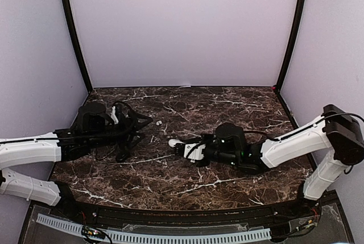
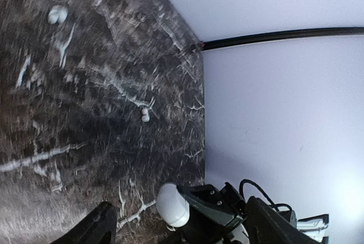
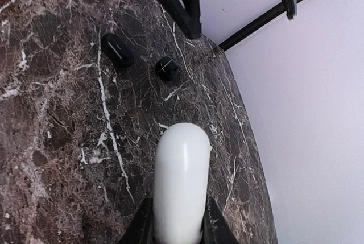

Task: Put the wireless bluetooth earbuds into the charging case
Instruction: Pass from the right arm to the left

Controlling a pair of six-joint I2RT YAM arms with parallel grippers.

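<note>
My right gripper [image 1: 181, 148] [image 3: 181, 230] is shut on a white oval charging case [image 1: 174, 142] [image 3: 181, 176] [image 2: 172, 204]. The case is closed and held just above the middle of the marble table [image 1: 227, 113]. My left gripper [image 1: 135, 137] [image 2: 182, 235] is open and empty, a little left of the case. A white earbud [image 1: 158, 123] [image 2: 57, 14] lies on the table between the grippers, towards the back. A second white earbud [image 2: 145, 114] lies farther off. In the right wrist view, two small glossy black pieces [image 3: 117, 49] [image 3: 166, 68] that look like earbuds lie near the left gripper.
Pale walls close the table on three sides, with black posts [image 1: 74, 33] [image 1: 293, 33] at the back corners. A cable chain [image 1: 153, 235] runs along the near edge. Both arm bodies lie low over the table's left and right parts.
</note>
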